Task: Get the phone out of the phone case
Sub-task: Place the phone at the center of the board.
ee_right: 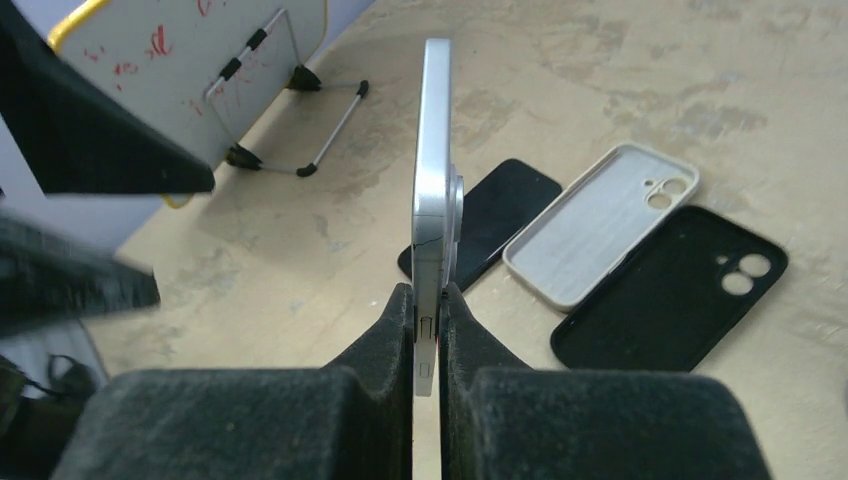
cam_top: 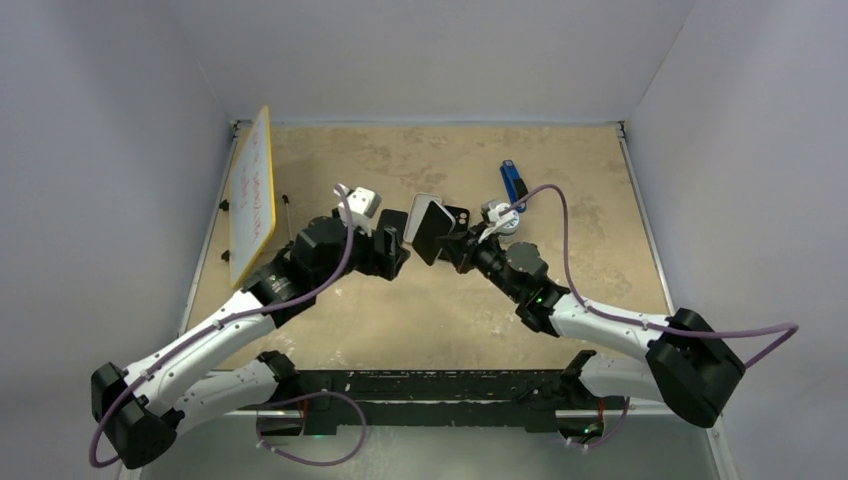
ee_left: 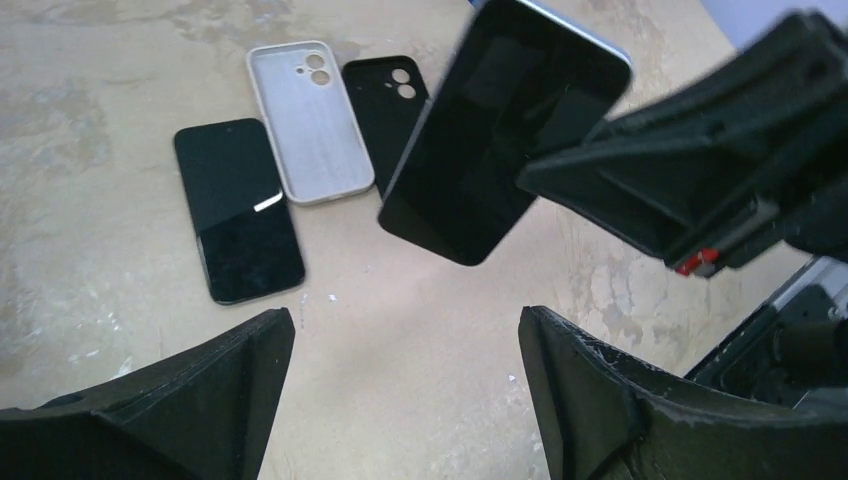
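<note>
You have the silver slab phone with the dark glass front (ee_right: 432,180) up off the tan speckled table (cam_top: 420,320), clamped on edge in the right gripper (ee_right: 428,300); the left gripper (ee_left: 405,330) sits just left of it, spread, touching nothing; below, in your left wrist view, a row lies flat: a black flat phone (ee_left: 240,212) leftmost, a pale grey silicone case (ee_left: 310,120) just beside it, a black silicone case (ee_left: 385,115) against that one's right side; the yellow-framed whiteboard (cam_top: 252,195) stands at the table's left edge; a blue oblong object (cam_top: 513,181) lies behind the right arm.
</note>
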Controlling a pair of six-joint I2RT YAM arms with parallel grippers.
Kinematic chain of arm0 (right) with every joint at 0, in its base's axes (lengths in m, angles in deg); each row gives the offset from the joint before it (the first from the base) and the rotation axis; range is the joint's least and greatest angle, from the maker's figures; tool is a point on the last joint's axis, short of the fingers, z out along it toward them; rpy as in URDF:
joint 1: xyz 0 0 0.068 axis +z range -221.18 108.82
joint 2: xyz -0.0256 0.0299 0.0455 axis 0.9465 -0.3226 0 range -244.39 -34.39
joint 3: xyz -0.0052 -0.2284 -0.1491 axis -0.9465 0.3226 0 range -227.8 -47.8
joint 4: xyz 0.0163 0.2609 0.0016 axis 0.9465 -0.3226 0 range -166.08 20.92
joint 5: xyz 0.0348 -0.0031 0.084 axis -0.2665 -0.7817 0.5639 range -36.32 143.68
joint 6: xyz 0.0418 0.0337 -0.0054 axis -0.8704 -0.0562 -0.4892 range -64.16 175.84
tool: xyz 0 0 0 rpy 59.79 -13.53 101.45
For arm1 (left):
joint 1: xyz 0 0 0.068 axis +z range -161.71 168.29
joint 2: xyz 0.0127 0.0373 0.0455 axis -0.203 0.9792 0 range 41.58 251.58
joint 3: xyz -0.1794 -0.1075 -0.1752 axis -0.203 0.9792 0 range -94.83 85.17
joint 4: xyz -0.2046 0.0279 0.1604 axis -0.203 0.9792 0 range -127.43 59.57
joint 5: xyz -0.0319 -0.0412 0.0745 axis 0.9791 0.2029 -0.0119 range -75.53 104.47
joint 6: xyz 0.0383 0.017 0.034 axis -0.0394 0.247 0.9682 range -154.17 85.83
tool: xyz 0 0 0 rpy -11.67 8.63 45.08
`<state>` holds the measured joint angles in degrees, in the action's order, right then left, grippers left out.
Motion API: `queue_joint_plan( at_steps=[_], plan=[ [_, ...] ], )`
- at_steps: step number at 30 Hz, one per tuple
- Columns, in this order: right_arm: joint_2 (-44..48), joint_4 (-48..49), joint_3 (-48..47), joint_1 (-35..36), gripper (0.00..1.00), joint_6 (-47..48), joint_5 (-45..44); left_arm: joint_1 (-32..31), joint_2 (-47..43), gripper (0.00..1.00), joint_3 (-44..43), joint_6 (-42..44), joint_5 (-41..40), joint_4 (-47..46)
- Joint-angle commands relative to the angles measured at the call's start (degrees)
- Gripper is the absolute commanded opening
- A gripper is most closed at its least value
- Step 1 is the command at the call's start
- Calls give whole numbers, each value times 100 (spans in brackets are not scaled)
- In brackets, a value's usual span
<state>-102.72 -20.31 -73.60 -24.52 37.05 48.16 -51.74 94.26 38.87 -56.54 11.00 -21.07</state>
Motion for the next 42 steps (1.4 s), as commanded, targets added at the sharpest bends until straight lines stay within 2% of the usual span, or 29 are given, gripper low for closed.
queue_joint_plan(
  at_steps=[1,4,7,11,16,24,28,42],
  plan=[
    [230,-448,-411,-411,0,-1596,726,-549,224,86,32,606,-958,-692],
    [204,-788,-542,-687,0,-1928,1044,-672,233,86,270,750,-956,-1164],
    [122,-964,-590,-973,0,-2200,1449,-754,225,87,687,935,-554,-2040],
    [34,-836,-499,-1285,0,-2436,1990,-877,444,87,990,1244,-241,-2806],
    [-65,-546,-320,-1605,0,-2649,2514,-892,877,88,995,1620,5,-3178],
    [-315,-203,-280,-1703,0,-2806,3000,-892,1658,90,550,1677,122,-3083],
    [-329,-199,-276,-1704,0,-2815,3045,-893,2021,91,101,1441,168,-2683],
    [-384,-113,-298,-1752,0,-3020,3304,-885,2641,92,-553,965,319,-1868]
  ],
)
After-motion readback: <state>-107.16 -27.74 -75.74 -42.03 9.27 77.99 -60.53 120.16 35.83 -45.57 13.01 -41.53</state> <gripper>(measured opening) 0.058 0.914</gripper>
